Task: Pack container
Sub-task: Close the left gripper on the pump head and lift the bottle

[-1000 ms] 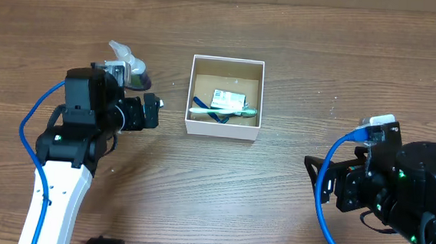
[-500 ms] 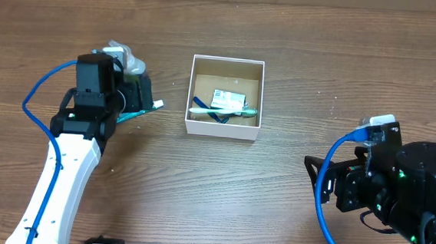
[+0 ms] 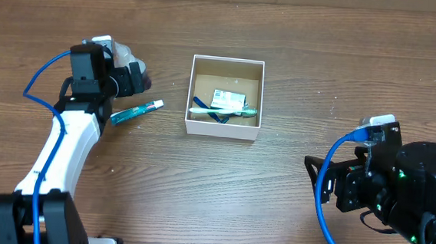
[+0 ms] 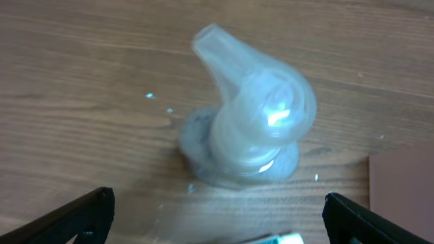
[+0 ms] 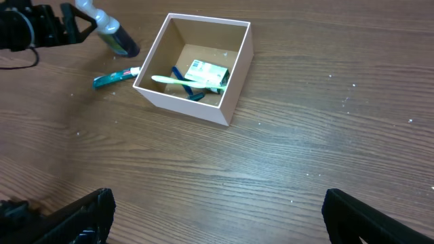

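A: Lower right of the overhead view, the right arm [image 3: 413, 189] sits high over the table [image 5: 325, 135]. The right gripper [image 5: 217, 198] has its fingers spread wide with nothing between them (wrist view shows bare wood between the fingertips).

B: Container?

A: The container [image 3: 222, 128] is upper middle of the overhead frame, flat on the table, open side up. It's well apart from both grippers.

B: Contents?

A: A green-and-white toothbrush [image 3: 230, 112] lies across the lower part, with a small packet [image 3: 228, 100] just above it. A dark blue item [image 3: 217, 117] is under the brush (can't tell what it is).

B: Left side?

A: Left of the container, a teal tube [image 3: 136, 111] lies on the table, white cap toward the box, not touching it. Further up, upper left, the left gripper [image 4: 217, 200] points at a clear spray bottle [image 4: 261, 129]. Its fingers are wide apart, gripping nothing.

B: Touching the bottle?

A: No contact visible in the wrist view. The bottle stands on its base ahead of the fingertips, nozzle toward that frame's upper left. Overhead, the gripper partly hides it.
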